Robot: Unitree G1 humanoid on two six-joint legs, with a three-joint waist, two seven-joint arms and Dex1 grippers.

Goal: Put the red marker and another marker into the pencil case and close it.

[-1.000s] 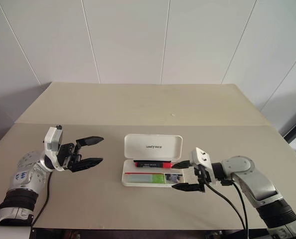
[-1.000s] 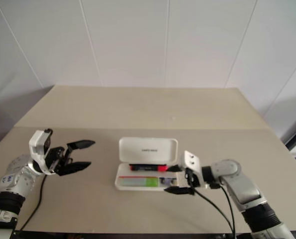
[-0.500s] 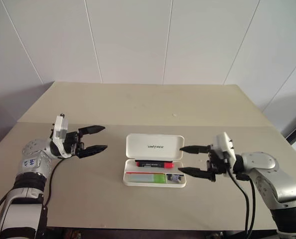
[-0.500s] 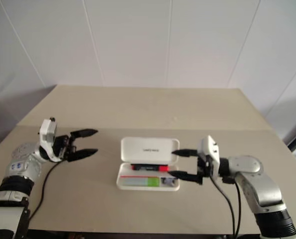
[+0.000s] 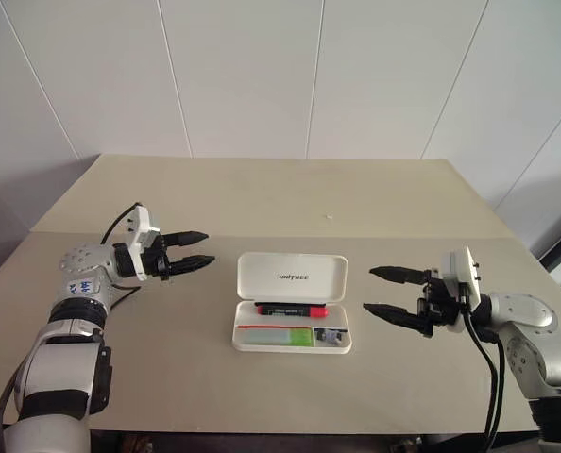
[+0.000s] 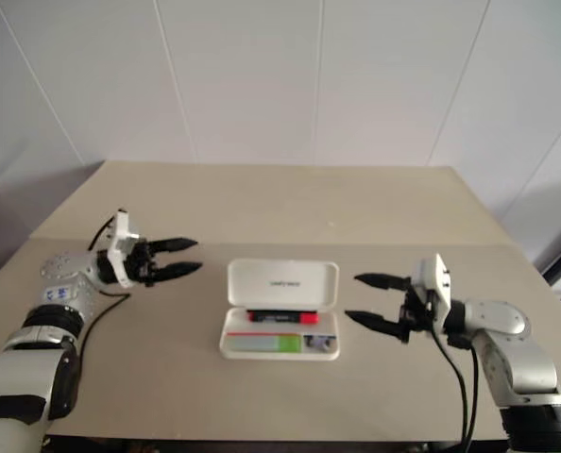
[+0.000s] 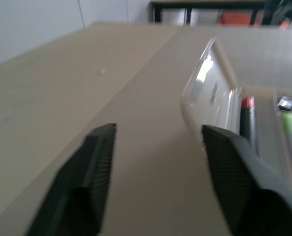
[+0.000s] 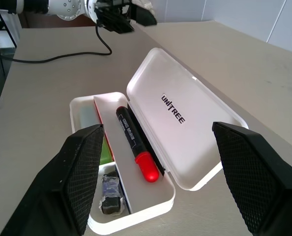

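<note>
The white pencil case (image 5: 291, 277) lies open in the middle of the table, its lid tilted up at the back. In the tray's rear slot rests the red marker (image 5: 292, 310), black barrel with its red end to the right. A flat item, pale and green (image 5: 282, 336), lies in the front slot. My left gripper (image 5: 205, 248) hovers left of the case, level, pointing at the lid, open and holding nothing. To the right of the case is my right gripper (image 5: 368, 290), wide open and empty, pointing at the tray. The right wrist view looks down on the red marker (image 8: 133, 142) and the lid (image 8: 185, 118).
A small dark item (image 5: 330, 336) sits in the tray's right compartment. The tan table (image 5: 262, 198) has a seam running across it behind the case and ends at a white panelled wall. A black cable (image 5: 120, 294) trails from my left arm.
My right gripper has pulled back from the tray to the right and risen. My left gripper has moved toward the case, and its fingers have come closer together.
</note>
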